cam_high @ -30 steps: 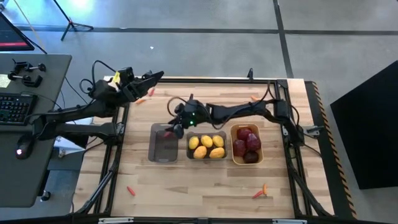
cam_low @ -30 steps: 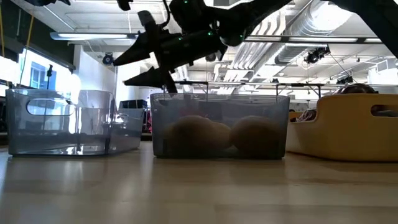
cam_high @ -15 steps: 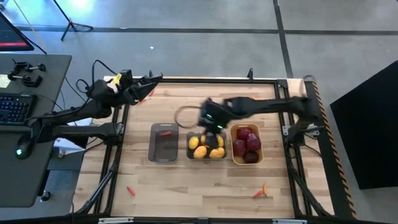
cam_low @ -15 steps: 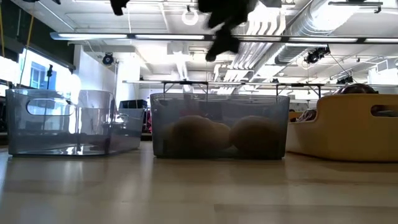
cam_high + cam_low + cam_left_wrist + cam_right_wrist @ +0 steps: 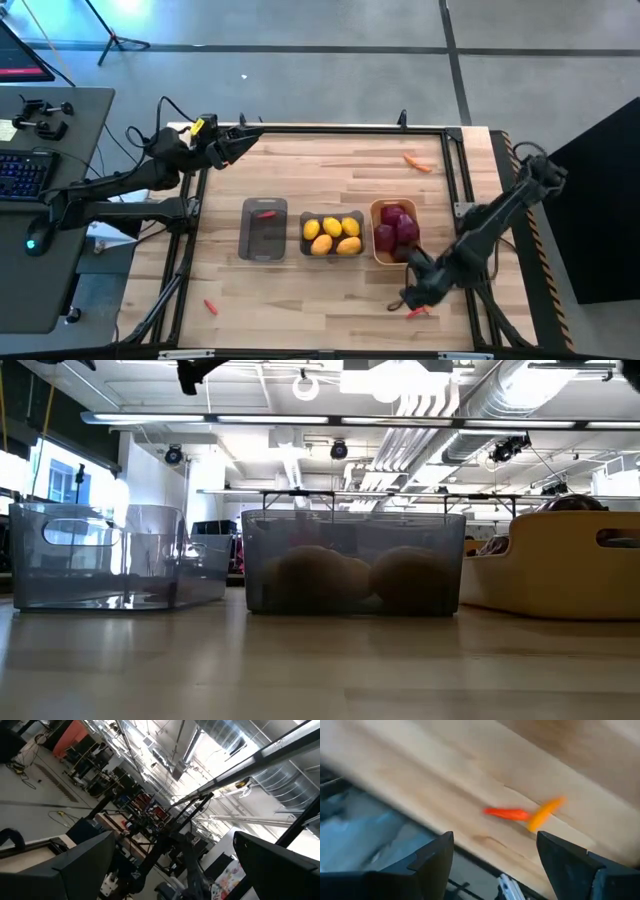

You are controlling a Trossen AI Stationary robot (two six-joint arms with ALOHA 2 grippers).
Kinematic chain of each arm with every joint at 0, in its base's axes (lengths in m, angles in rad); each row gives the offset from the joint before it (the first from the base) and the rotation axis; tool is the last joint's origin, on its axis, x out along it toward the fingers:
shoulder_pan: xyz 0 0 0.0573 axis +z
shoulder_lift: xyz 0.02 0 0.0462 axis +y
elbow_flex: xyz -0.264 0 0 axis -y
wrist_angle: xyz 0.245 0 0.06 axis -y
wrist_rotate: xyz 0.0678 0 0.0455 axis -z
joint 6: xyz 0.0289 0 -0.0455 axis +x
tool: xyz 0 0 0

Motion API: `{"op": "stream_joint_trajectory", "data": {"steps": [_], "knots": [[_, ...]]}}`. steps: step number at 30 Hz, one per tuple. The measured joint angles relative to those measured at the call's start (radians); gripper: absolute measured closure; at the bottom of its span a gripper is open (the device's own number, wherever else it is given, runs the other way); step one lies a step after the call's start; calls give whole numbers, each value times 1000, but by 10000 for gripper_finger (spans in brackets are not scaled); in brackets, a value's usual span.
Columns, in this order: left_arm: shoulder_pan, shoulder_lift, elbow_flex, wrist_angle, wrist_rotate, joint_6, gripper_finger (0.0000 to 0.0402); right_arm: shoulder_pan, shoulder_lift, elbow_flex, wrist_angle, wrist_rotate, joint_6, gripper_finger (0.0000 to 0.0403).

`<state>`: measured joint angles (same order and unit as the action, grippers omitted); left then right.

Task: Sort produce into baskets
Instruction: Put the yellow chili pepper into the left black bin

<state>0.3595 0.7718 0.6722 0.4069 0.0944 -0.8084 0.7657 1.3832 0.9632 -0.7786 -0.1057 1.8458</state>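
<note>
Three baskets stand in a row mid-table. The left grey basket (image 5: 264, 230) holds one red pepper (image 5: 265, 213), the middle grey basket (image 5: 332, 235) holds yellow lemons, and the orange basket (image 5: 396, 232) holds dark red apples. A red pepper (image 5: 506, 813) and an orange pepper (image 5: 545, 813) lie crossed on the wood near the table's near right edge. My right gripper (image 5: 410, 298) hangs open above them, pointing steeply down, with nothing between its fingers (image 5: 435, 865). My left gripper (image 5: 238, 140) waits open at the far left corner, tipped up toward the room.
Another orange pepper (image 5: 418, 163) lies at the far right of the table. A red one (image 5: 210, 306) lies near the front left edge. A black frame rail (image 5: 470, 300) runs along the table's right side, close to my right arm.
My right gripper has swung from above the left grey basket across the lemon basket to the table's near right corner. On the way it turned from nearly level to pointing steeply down. The red pepper stays in the left grey basket.
</note>
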Motion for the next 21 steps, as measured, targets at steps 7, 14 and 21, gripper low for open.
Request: {"op": "stream_joint_trajectory", "data": {"steps": [7, 14, 21], "knots": [[0, 0, 0, 2, 0, -23, 7, 104, 85, -52, 16, -32, 364, 128], [0, 0, 0, 1, 0, -36, 7, 95, 178, -52, 25, -66, 400, 128], [0, 0, 0, 1, 0, -35, 7, 87, 256, -52, 31, -59, 417, 159]]}}
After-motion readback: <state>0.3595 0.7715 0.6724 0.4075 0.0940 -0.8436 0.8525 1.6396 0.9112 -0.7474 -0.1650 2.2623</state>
